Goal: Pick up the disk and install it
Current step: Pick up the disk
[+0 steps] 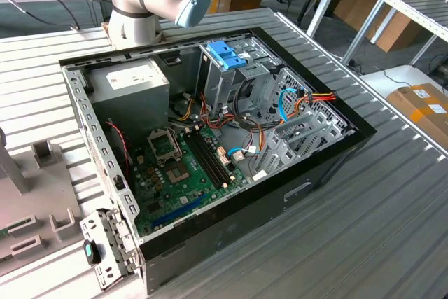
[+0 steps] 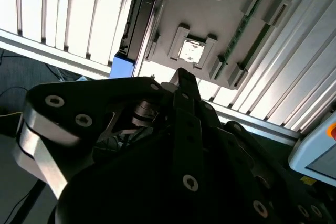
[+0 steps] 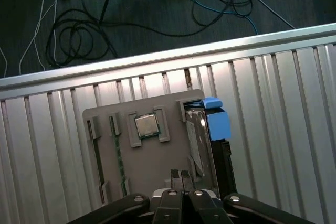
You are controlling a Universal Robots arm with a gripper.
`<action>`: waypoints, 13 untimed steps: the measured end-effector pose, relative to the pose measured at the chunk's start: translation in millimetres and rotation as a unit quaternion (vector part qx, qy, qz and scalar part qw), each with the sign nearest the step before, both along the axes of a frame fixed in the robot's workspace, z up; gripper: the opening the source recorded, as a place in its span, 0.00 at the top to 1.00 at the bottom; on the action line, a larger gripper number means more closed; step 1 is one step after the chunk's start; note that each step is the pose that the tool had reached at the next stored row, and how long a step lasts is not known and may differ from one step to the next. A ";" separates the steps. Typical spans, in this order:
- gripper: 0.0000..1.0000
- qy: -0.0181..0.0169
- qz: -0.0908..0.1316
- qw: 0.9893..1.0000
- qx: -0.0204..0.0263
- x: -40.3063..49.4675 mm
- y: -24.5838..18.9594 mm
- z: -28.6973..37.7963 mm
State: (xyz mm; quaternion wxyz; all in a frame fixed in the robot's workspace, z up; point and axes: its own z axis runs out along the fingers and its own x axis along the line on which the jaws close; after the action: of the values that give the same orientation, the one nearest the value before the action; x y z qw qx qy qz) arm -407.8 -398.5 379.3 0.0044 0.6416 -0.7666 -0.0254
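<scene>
Ribbed table [image 1: 378, 229] is seen in the exterior view, bearing an open computer case [image 1: 280, 204]; a grey tray [image 1: 31, 197] lies at the exterior view's left. In the second wrist view the gripper [image 2: 185, 78] is seen with fingers together, empty. In the first wrist view the disk [image 3: 197, 135] is seen standing edgewise in the tray.

Exterior view: I look steeply down on open computer case [image 1: 231, 222], medium range. Both wrist views: I face down past gripper [image 3: 181, 177] [image 2: 185, 80], opposite sides, sharing grey tray [image 3: 157, 156] [image 2: 220, 19] on slatted table [image 3: 294, 108] [image 2: 52, 14].
</scene>
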 end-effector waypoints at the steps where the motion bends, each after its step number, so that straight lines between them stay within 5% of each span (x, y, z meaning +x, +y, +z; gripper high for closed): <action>1: 0.90 0.000 0.000 1.000 0.000 0.0 0.0 0.0; 3: 0.83 0.000 0.000 1.000 0.000 0.0 0.0 0.0; 4: 0.64 0.000 0.000 1.000 0.000 0.0 0.0 0.0; 13: 0.63 0.000 0.000 1.000 0.000 0.0 0.0 -0.1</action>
State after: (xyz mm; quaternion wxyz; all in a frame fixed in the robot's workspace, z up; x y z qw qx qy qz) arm -407.8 -398.5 379.2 0.0043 0.6416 -0.7666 -0.0255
